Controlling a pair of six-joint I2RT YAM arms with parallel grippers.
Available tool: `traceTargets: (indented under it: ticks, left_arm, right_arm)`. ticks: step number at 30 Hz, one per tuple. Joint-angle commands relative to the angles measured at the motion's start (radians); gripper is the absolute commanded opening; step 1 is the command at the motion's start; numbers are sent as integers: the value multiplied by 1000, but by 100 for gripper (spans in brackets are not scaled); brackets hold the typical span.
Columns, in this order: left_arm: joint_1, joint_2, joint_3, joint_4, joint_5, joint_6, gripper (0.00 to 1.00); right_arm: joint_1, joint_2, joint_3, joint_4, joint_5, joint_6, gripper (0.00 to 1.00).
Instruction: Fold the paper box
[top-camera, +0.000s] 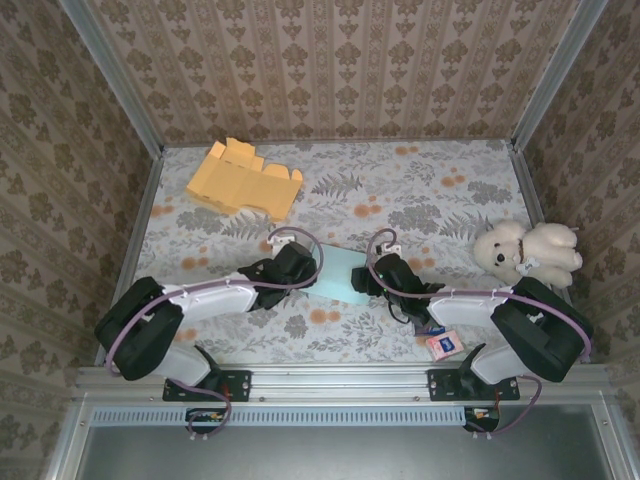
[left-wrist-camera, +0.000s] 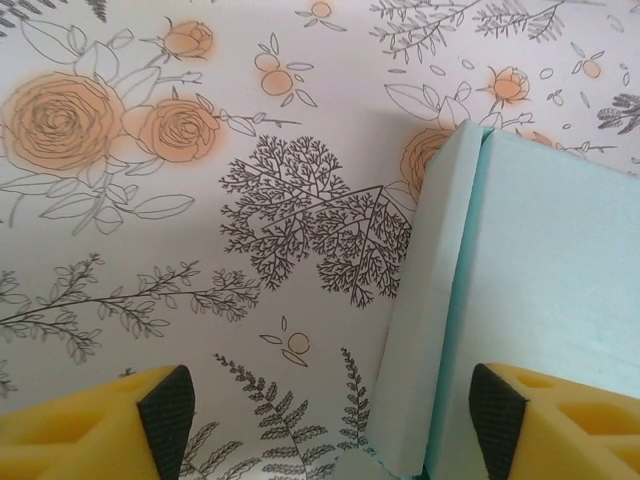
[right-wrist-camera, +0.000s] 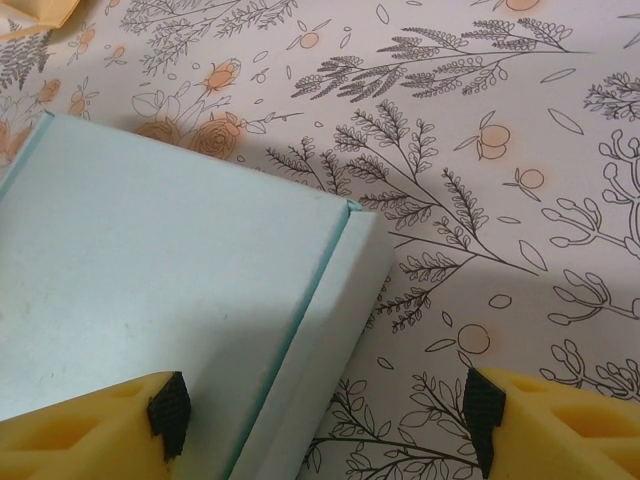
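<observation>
Left gripper (left-wrist-camera: 332, 405) released, jaws wide, straddling the left side wall of the teal paper box (left-wrist-camera: 560, 300): one finger over the lid, the other off the box. Right gripper (right-wrist-camera: 328, 412) also released, straddling the box's right wall. Box lies flat, lid down, between both grippers. Orange flattened cardboard (top-camera: 243, 180) well behind-left of box. Plush bear (top-camera: 527, 252) well right of box.

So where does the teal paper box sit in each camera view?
Top external: teal box at centre, just below the middle.
Left wrist: teal box on the right side, running to the bottom edge.
Right wrist: teal box on the left side.
Shared landmark: the floral cloth beneath it.
</observation>
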Motion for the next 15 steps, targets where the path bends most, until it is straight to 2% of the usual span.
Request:
traceTargets:
  ticks: [1, 4, 6, 15]
  left_arm:
    - [3, -73, -11, -80, -25, -55, 84]
    - [1, -106, -6, -130, 2, -104, 96]
    - [1, -122, -13, -124, 36, -151, 100]
    - [4, -70, 103, -283, 118, -449, 100]
  right_arm:
    - [7, -7, -25, 19, 5, 42, 75]
    - [10, 3, -23, 13, 0, 32, 75]
    - [12, 12, -25, 21, -5, 32, 74]
    - [17, 15, -27, 31, 0, 19, 74]
